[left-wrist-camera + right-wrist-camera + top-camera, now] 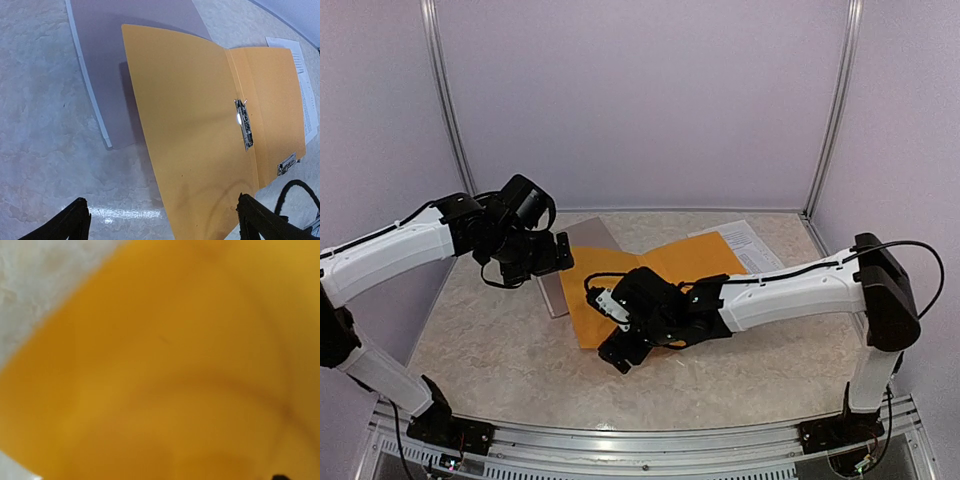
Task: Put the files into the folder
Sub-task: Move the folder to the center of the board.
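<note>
**Folder open, files outside it**
The orange folder [695, 258] lies open on the counter [490, 330]; the files [745, 240] sit at upper right, partly hidden beneath its edge. The left gripper [162, 220] is released and empty. The right gripper [620, 352] hovers low over the cover, its own view an orange blur, but it is open. The bowed cover could flop shut or slide if nudged.

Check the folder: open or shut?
Open. The folder has its two orange covers spread apart, and the metal clip at its spine is exposed and bare. The files lie outside, along one cover's edge.
</note>
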Controlling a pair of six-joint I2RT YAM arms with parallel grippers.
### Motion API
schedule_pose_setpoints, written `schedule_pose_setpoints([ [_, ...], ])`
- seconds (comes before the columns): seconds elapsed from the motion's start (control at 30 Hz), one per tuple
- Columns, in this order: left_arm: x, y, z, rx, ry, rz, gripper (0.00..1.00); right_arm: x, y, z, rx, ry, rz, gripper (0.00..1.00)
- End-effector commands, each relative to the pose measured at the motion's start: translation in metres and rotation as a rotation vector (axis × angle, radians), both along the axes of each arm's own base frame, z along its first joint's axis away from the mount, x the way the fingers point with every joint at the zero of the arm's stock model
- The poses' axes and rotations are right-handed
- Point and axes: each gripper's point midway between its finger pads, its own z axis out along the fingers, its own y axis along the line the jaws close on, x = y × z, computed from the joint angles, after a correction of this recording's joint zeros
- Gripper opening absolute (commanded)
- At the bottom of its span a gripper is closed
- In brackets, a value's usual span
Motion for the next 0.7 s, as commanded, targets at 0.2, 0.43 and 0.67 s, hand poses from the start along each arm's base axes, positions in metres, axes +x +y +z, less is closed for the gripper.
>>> schedule_pose_setpoints([
  [0.2, 0.055, -0.112, -0.040, -0.246, 0.121, -0.281, 0.90, -0.011, -0.058, 0.051, 0.273, 0.133, -0.024, 0.95],
  [0.43, 0.057, -0.128, -0.086, -0.228, 0.215, -0.313, 0.79, -0.011, -0.107, 0.057, 0.270, 0.136, -0.113, 0.92],
  [0.67, 0.046, -0.109, -0.121, -0.165, 0.275, -0.290, 0.73, 0.012, -0.149, 0.071, 0.314, 0.133, -0.245, 0.90],
])
